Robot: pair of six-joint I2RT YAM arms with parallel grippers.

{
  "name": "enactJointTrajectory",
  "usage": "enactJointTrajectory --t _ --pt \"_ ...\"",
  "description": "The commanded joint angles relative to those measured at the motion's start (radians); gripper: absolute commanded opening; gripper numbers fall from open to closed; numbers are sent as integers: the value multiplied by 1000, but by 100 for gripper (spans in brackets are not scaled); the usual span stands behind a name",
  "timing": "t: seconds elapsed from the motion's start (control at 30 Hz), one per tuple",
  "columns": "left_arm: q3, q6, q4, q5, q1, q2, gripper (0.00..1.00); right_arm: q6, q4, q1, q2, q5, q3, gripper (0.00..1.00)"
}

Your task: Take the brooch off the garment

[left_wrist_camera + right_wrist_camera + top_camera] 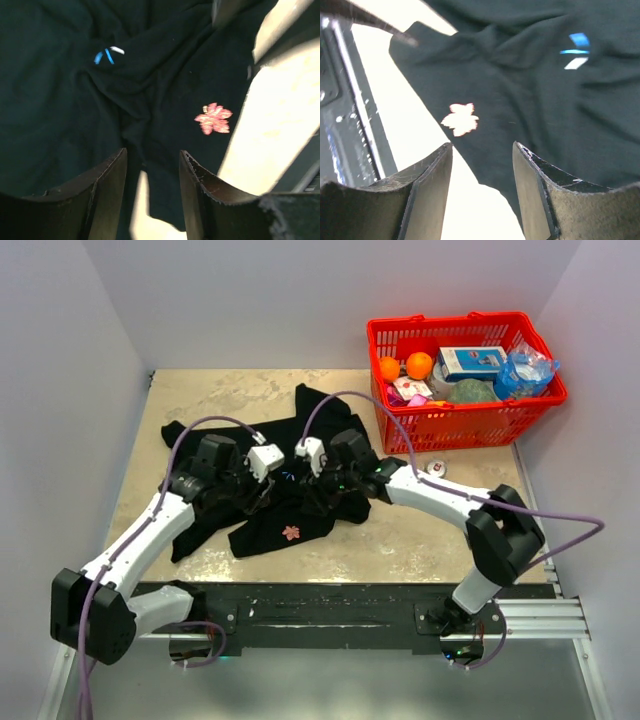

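Nearest the lens, the black base rail (330, 612) is seen at 6 o'clock of the tabletop (420, 530), where the garment (262, 536) is spread crumpled. The brooch (291, 533), a pink flower without a marked long axis, is set near its 6 o'clock edge. Both the left gripper (152, 152) and right gripper (481, 145) are held released and empty; the brooch is found at 5 o'clock of the left, 7 o'clock of the right, judged nearer.

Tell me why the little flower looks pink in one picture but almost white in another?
Right wrist view: glare bleaches the flower brooch and table, with blur. Left wrist view: dimmer, so it shows pink on the black T-shirt. Top view: even light, pink too.
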Motion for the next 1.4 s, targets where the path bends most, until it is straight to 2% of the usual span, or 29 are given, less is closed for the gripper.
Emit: enactJointTrajectory --t 0.0,0.03,0.13,0.23,0.47,0.6,1.17,1.27,1.37 --pt "-33 -227 25 182 88 -42 50 -46 50 34 69 -68 -8 54" --pt "-55 -239 50 209 136 -43 47 -49 50 37 81 -60 -5 54" --pt "-57 -284 82 177 232 -42 48 -57 62 43 138 -53 10 54" --pt "-50 -307 91 203 270 -28 48 -75 65 57 195 -33 33 54" --pt "-81 -301 116 208 272 -36 48 -104 65 119 269 -14 81 55" --pt "-78 -299 114 209 272 -34 48 -103 71 161 292 47 85 55" --pt "-83 -302 127 231 272 -31 48 -136 97 208 350 197 85 55" --pt "-81 -301 123 232 272 -32 48 -143 84 212 326 216 96 53" --pt "-83 -299 123 231 272 -36 48 -172 68 212 268 236 95 44"
